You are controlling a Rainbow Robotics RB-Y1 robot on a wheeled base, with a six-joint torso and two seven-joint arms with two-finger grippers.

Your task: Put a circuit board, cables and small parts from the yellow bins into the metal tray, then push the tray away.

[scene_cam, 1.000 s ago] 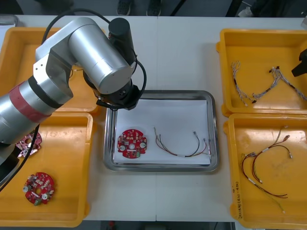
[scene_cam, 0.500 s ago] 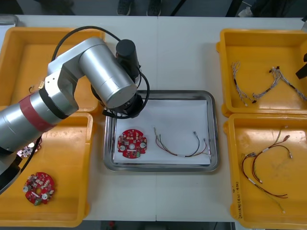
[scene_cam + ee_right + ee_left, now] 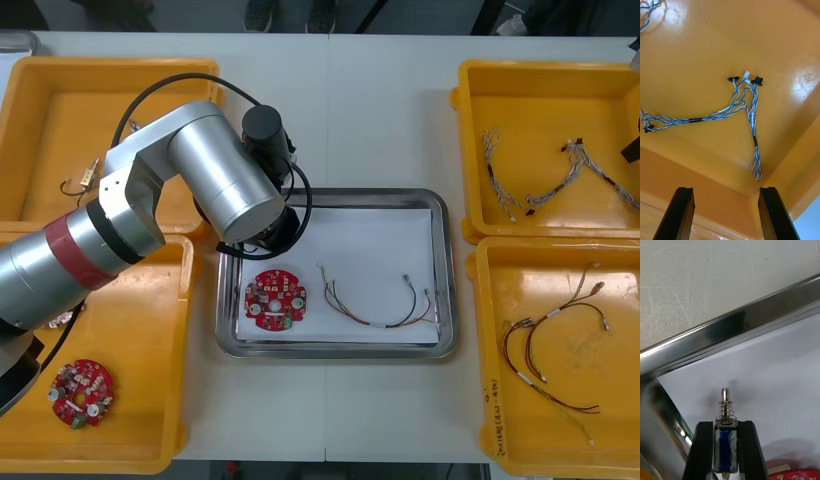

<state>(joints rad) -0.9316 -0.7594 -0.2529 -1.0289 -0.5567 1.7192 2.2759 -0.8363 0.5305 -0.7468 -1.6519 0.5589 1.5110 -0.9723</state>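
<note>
The small metal part, a sprung pin, sits between the opening left jaws over the white-lined metal tray, whose rim runs just beyond them. Lowering it before letting go stops it rolling. The red circuit board lies just beside those jaws, and seemingly a red and yellow cable farther off. The right jaws gape empty above a yellow bin of blue and white cables.
</note>
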